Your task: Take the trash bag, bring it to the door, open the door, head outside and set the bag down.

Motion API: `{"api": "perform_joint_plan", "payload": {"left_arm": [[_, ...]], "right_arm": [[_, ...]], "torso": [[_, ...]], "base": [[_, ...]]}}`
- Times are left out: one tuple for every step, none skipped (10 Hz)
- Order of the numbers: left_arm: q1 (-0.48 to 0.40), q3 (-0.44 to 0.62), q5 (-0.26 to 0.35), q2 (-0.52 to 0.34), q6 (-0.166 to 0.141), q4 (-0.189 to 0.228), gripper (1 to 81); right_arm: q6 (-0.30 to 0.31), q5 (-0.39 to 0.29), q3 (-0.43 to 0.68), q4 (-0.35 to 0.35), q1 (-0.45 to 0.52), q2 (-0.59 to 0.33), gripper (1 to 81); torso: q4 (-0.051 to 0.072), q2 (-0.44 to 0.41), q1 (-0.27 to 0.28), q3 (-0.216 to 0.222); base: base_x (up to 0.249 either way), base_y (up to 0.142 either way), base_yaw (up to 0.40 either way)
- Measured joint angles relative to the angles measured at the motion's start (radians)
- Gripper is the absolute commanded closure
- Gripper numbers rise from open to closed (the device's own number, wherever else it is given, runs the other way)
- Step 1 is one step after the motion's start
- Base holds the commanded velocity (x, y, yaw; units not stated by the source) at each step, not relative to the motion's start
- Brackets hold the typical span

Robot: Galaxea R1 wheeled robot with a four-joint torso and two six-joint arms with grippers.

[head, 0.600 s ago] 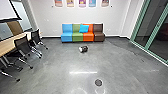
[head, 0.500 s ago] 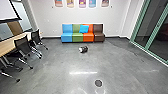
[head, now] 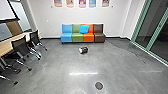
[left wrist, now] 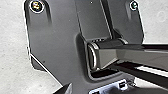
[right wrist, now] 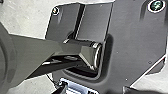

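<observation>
A small black bundle with a white end, which may be the trash bag, lies on the grey floor in front of the colourful sofa, near the middle of the head view. Green-framed glass panels stand along the right; whether one of them is the door I cannot tell. Both wrist views look down on the robot's own dark base and jointed bar, with pale floor around them. How my grippers stand cannot be made out.
A sofa in blue, green, orange and brown with a blue cushion stands against the back wall. At the left are a wooden table and black chairs. A round dark floor cover lies in the foreground.
The head camera has moved slightly forward: the floor cover and the bundle sit a little lower in view, and the chairs have shifted toward the left edge.
</observation>
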Motion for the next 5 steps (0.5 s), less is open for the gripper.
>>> {"api": "perform_joint_plan", "payload": {"left_arm": [[-0.001, 0.0, -0.001, 0.0, 0.0, 0.0, 1.0], [-0.005, 0.0, -0.001, 0.0, 0.0, 0.0, 1.0], [-0.005, 0.0, -0.001, 0.002, 0.0, 0.0, 1.0], [-0.005, 0.0, 0.0, 0.003, 0.0, 0.0, 1.0], [-0.006, 0.0, -0.002, 0.003, 0.0, 0.0, 1.0]], "right_arm": [[0.0, 0.0, 0.005, 0.001, 0.004, -0.006, 1.0], [0.0, 0.004, 0.008, 0.001, 0.01, -0.011, 1.0], [0.0, 0.003, 0.009, 0.001, 0.011, -0.011, 1.0], [0.0, 0.001, 0.013, 0.001, 0.008, -0.011, 1.0], [0.0, 0.001, 0.016, 0.001, 0.009, -0.011, 1.0]], "torso": [[0.0, 0.0, 0.001, 0.0], [0.0, 0.0, 0.001, 0.0], [0.0, 0.0, 0.0, 0.0], [0.0, 0.0, 0.0, 0.0], [0.0, 0.0, 0.001, 0.0]], "base": [[0.15, 0.0, 0.0], [0.15, 0.0, 0.0], [0.15, 0.0, 0.0], [0.15, 0.0, 0.0], [0.151, 0.0, 0.0]]}}
